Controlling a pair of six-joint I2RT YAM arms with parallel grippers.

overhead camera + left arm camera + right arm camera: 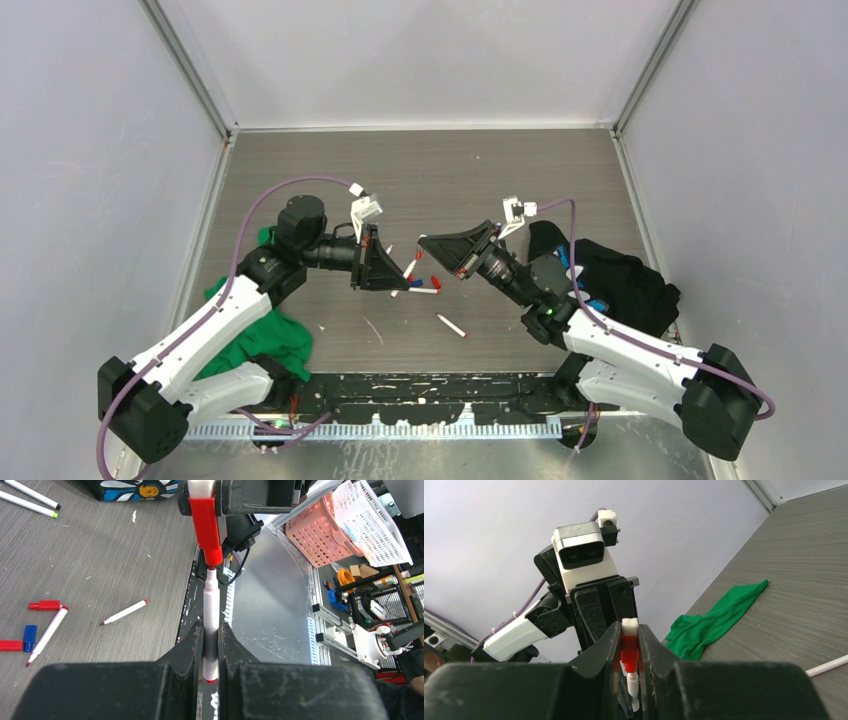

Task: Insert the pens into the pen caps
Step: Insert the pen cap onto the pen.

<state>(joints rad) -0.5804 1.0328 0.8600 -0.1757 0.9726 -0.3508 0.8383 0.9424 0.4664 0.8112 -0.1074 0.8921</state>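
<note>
Left wrist | left fingers [186,655] clamp white pen [211,605] | right fingers [653,650] clamp red cap [206,525]

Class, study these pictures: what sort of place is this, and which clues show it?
Probably a robotics lab test cell: a left arm and right arm bolted at a grey table, plain white panels walling it in, and a pink basket and aluminium framing beside it.

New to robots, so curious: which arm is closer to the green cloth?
Left. The left arm passes over the green cloth; the right arm is on the opposite side, by a black cloth.
</note>
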